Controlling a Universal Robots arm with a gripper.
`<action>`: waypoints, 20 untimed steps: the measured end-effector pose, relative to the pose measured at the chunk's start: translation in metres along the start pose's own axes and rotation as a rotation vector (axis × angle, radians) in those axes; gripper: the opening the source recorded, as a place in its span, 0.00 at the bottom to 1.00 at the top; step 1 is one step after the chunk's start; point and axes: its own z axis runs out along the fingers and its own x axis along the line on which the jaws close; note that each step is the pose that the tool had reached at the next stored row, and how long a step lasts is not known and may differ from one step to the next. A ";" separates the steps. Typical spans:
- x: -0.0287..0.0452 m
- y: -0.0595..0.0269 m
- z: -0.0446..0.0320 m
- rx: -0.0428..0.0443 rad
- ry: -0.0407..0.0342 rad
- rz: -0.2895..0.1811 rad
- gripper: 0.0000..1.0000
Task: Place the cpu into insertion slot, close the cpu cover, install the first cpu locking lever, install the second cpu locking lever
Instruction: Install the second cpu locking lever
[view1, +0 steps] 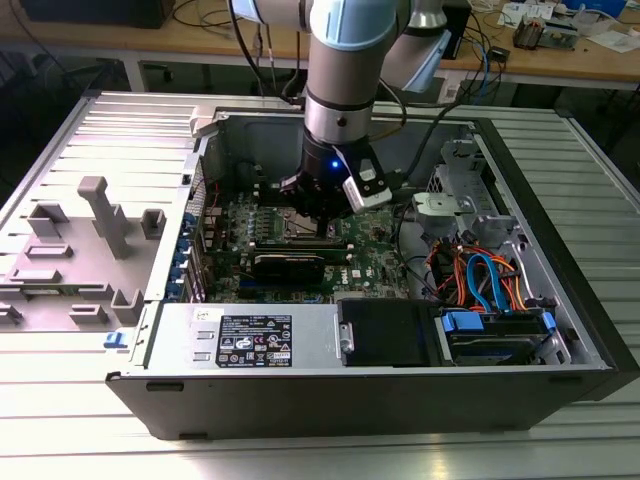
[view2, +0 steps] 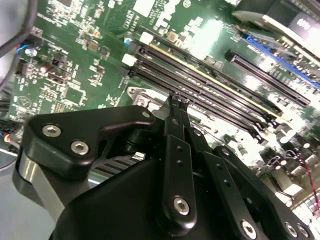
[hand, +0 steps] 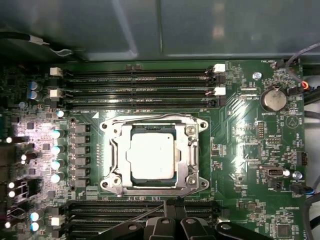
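The cpu (hand: 151, 156), a silver-grey square, lies in the insertion slot (hand: 106, 184) on the green motherboard (hand: 240, 165). The cpu cover (hand: 118, 155) is down flat around it, its window framing the chip. One thin locking lever (hand: 145, 118) lies along the slot's side by the first memory bank. A second thin wire lever (hand: 135, 218) slants away from the opposite side and ends at my fingertips. My gripper (hand: 172, 205) (view2: 176, 100) is shut, its tips at that edge of the slot. In the exterior view the gripper (view1: 322, 215) hangs low over the board inside the case.
Long black memory slots (hand: 140, 82) (view2: 220, 95) flank the socket on two sides. The open computer case (view1: 560, 250) walls the board in, with a black block (view1: 385, 330) and coloured cables (view1: 480, 275) at the exterior view's right. Grey fixtures (view1: 100, 215) stand at its left.
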 end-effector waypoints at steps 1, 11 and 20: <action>-0.0002 -0.0010 0.0000 0.0001 0.0119 0.000 0.11; -0.0004 -0.0083 0.0003 -0.0261 0.1114 -0.014 0.11; -0.0005 -0.0110 0.0004 -0.0311 0.1159 -0.019 0.11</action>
